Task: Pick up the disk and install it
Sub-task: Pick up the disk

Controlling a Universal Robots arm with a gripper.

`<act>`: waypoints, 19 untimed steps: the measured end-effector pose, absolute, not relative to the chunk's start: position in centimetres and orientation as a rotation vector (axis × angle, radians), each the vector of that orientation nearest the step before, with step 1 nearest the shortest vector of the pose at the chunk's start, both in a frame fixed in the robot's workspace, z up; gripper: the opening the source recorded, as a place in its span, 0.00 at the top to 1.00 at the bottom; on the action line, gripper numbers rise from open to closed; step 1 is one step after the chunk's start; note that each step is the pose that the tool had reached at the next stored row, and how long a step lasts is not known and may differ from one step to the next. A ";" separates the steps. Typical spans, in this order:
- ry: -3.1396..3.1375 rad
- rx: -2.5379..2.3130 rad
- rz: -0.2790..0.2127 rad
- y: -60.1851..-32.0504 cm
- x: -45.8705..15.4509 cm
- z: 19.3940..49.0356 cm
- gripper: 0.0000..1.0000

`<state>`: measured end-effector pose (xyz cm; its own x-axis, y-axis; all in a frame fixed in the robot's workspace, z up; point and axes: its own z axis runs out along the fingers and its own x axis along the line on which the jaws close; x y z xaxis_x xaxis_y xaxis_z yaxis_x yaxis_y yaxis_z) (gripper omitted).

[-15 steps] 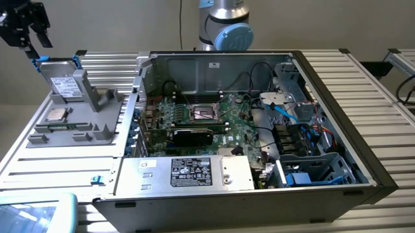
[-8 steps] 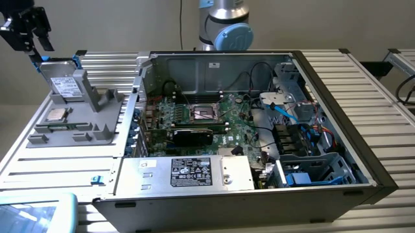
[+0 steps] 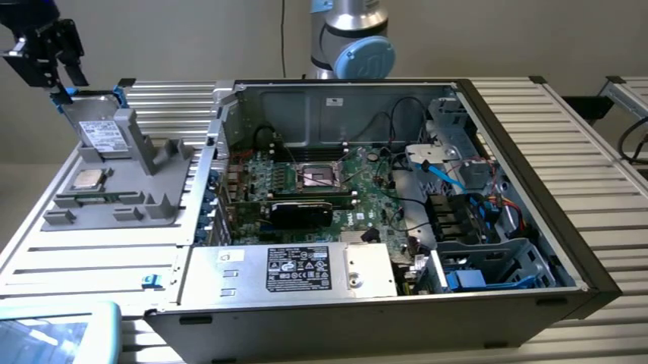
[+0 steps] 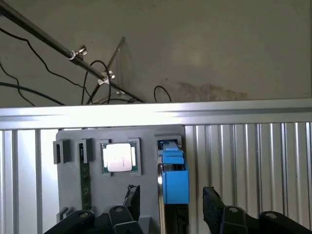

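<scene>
Open computer case (image 3: pixel 335 106) on the exterior view's right. Inside, silver power-supply box (image 3: pixel 369 269) with black label, print unreadable. On the left, grey holder (image 3: pixel 152 163) with the disk (image 3: pixel 102 136) upright in a slot, white label illegible. Gripper (image 3: pixel 66 85) just above, jaws apart, flanking the disk's blue end, seemingly clear of it. CPU chip (image 3: pixel 88 180) flat beside the disk.

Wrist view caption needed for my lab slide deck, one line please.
Open gripper poised over the blue-framed disk standing in its grey holder, CPU chip alongside.
</scene>
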<state>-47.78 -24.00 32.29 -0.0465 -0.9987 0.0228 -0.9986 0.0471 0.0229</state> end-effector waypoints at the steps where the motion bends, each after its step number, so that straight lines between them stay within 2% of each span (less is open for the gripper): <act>1: -2.249 2.146 -0.001 -24.0 -47.8 32.1 0.37; 19: -2.247 2.148 -0.002 -23.7 -48.9 29.9 0.37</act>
